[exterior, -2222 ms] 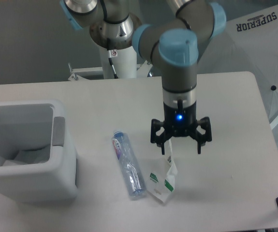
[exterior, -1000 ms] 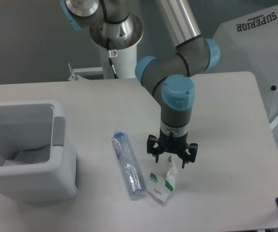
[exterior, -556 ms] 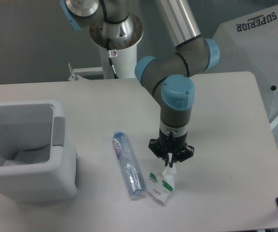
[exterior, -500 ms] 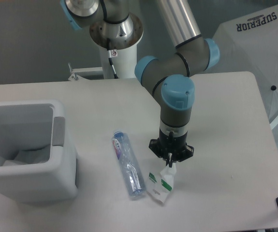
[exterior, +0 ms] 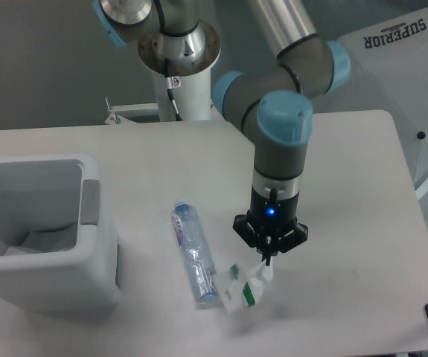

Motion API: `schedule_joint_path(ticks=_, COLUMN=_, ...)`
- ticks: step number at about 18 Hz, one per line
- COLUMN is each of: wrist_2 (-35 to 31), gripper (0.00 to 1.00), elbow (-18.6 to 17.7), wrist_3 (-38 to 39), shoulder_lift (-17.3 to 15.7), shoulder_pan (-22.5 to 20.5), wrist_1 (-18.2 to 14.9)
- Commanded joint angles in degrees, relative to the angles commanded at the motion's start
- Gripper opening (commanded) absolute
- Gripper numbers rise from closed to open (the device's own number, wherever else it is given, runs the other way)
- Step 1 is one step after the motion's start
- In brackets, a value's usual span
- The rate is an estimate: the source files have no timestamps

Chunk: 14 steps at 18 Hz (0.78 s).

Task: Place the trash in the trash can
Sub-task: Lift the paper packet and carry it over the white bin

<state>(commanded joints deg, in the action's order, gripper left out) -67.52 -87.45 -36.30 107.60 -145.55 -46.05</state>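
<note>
- In the fixed camera view, I am pinching the upper corner of the white wrapper (exterior: 245, 285) with my gripper (exterior: 268, 257); the fingers are pressed together on it, because a thin folded edge is the easiest part to catch from above.
- The wrapper is hanging tilted under my fingers, and I think it is lifting off the table (exterior: 347, 186), but its lower end is blurred, so I am not sure it is free.
- The clear bottle (exterior: 191, 251) is lying on its side just beside the carton, waiting for a second trip.
- The trash can (exterior: 98, 245) is standing at the left edge of the table, well apart from me, with its mouth open upward.
- The table is pale and plain; a white umbrella (exterior: 400, 67) is standing behind its right side, and the grey wall (exterior: 42, 67) is filling the background.
</note>
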Motion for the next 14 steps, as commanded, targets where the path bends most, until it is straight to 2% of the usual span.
schedule_joint_path(ticks=4, wrist_2=5.73, gripper=0.00, elbow=0.09, wrist_3=5.79, shoulder_lift=-5.72, shoulder_pan=0.44, wrist_1=0.09)
schedule_joint_path(ticks=7, wrist_2=9.06, gripper=0.00, elbow=0.00, wrist_3=6.33, shoulder_lift=-9.50, shoulder_pan=0.79, wrist_1=0.09)
schedule_joint_path(ticks=10, wrist_2=13.72, gripper=0.00, elbow=-0.17, wrist_3=10.01, shoulder_lift=-13.80, shoulder_pan=1.58, wrist_1=0.09)
schedule_joint_path(ticks=14, wrist_2=16.37, gripper=0.00, elbow=-0.79, wrist_3=11.08, shoulder_lift=-17.41, shoulder_pan=5.35, wrist_1=0.09)
